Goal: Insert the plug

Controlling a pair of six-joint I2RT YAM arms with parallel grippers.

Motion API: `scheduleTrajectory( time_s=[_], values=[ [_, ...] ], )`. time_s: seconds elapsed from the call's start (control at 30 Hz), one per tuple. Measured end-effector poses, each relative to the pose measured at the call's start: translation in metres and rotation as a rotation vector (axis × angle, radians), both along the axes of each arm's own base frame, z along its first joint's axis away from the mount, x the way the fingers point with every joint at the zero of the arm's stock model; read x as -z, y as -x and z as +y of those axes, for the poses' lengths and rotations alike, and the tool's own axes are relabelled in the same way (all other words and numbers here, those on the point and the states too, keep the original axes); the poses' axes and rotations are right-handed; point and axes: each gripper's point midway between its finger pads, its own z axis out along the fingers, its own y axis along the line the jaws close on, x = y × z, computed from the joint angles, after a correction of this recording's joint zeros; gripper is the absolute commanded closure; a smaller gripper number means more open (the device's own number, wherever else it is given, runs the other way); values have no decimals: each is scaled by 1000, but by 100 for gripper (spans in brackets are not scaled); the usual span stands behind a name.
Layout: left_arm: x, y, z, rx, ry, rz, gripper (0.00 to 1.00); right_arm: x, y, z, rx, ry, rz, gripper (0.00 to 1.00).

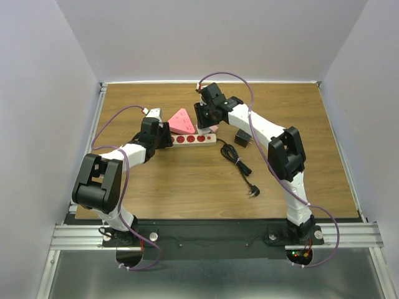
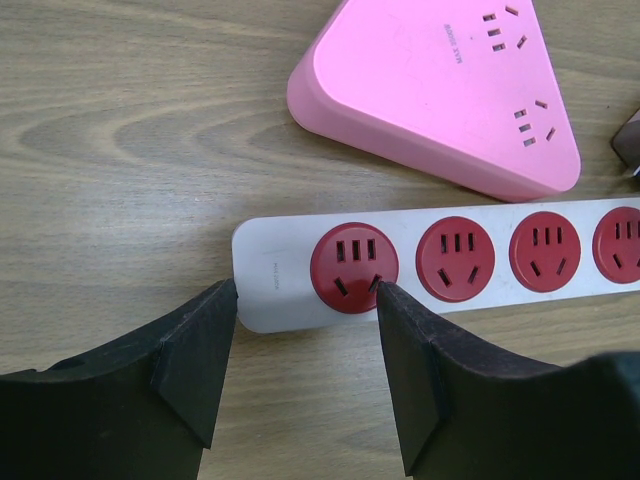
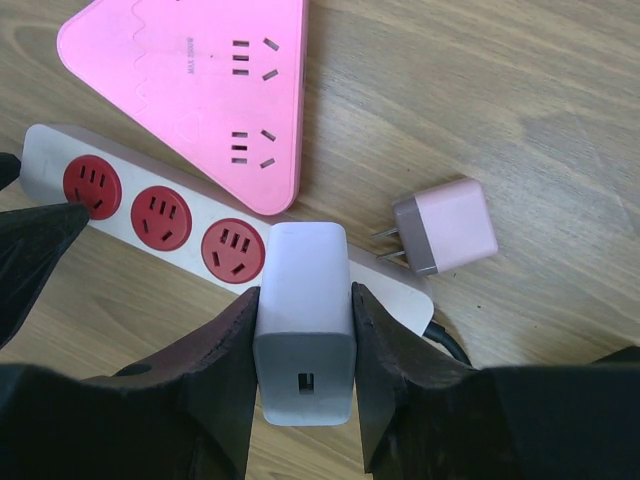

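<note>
one white plug (image 3: 303,340) gripped end-on over the power strip (image 3: 42,150)

one white plug, a squarish block, is clenched between the two fingers of the right gripper (image 3: 305,298), each pad flat against one of its sides. its long axis runs along the fingers, straight away from the wrist camera and down toward the strip. the end with the small port faces the camera, and the far end, where the prongs would be, is hidden. it stands over the strip just past the third red socket (image 3: 233,250) in the right wrist view, near the end where a dark cable leaves. whether it is seated cannot be told.

the power strip lies flat on the wooden table (image 1: 187,180), its length running left to right in the top view. the left gripper (image 2: 305,298) is spread at the strip's other end. one fingertip (image 2: 222,300) is against the short white edge, the other (image 2: 388,300) is at the rim of the first red socket (image 2: 352,262), with nothing clasped between them.

touching the strip's far side is a pink triangular socket block (image 3: 200,90). a small pink adapter (image 3: 448,225) lies just beside the strip's cable end, its two prongs pointing toward the strip. a black adapter (image 1: 242,138) lies near the right arm, and a black cord (image 1: 238,163) trails toward the near edge
</note>
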Motion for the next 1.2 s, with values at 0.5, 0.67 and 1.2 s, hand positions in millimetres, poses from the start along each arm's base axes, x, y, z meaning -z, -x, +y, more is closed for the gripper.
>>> scheduleTrajectory(
  time_s=[0.5,0.67,1.2],
  values=[
    [0,0,-1,9,4,1,33,1,2,-2,1,9,9,100],
    [0,0,-2,10,5,1,33,4,4,-3,1,17,20,100],
    [0,1,-2,12,6,1,33,13,5,-5,3,30,35,100]
  ],
)
